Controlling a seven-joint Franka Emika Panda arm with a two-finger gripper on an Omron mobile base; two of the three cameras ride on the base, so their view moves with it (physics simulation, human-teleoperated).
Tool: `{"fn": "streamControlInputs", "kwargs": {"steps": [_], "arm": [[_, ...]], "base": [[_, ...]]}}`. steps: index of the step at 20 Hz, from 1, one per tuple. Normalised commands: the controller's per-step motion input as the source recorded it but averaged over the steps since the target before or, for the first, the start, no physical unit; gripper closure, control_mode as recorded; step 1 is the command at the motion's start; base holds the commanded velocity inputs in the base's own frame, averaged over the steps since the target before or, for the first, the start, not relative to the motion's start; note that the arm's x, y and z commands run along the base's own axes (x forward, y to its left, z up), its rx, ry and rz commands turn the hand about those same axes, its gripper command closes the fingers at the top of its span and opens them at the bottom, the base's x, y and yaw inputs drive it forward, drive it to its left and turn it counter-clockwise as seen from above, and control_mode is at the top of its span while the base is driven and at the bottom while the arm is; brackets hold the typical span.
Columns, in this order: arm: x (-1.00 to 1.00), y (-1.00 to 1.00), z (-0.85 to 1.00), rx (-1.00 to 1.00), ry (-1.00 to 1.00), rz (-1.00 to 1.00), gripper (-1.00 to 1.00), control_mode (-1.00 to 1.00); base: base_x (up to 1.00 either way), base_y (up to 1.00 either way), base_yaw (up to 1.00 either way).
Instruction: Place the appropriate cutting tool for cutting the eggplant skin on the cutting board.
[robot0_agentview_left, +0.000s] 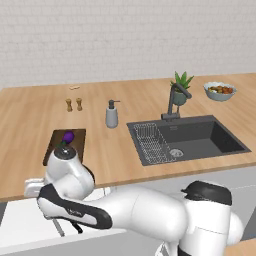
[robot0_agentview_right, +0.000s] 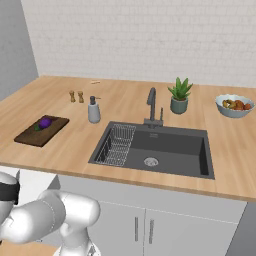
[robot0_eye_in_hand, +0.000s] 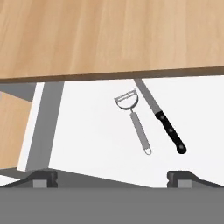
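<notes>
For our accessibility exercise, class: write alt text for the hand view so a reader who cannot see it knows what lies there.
A small silvery-grey peeler with a slim straight handle lies beside a long knife with black handle and steel blade on the white floor of an open drawer, apart from each other. A light wooden countertop edge overhangs the knife's tip, and the tool hangs open in front of them.

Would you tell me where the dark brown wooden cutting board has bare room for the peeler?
The dark brown wooden cutting board is bare along its near half, towards the counter edge. Its far end is taken by the small purple eggplant. The silvery-grey peeler lies beside the black-handled knife.
</notes>
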Motion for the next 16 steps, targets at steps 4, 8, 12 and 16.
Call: {"fn": "streamControlInputs", "kwargs": {"steps": [4,8,12,16], "arm": [[0.0,-0.01,-0.28,0.0,0.0,0.02,-1.0,-1.0],[0.03,-0.12,-0.43,-0.01,0.0,0.03,-1.0,-1.0],[0.1,-0.16,-0.5,-0.05,0.0,0.03,-1.0,-1.0],[0.11,-0.22,-0.43,-0.02,0.0,0.05,-1.0,-1.0]], "base": [[0.0,0.0,0.0],[0.0,0.0,0.0],[0.0,0.0,0.0],[0.0,0.0,0.0]]}}
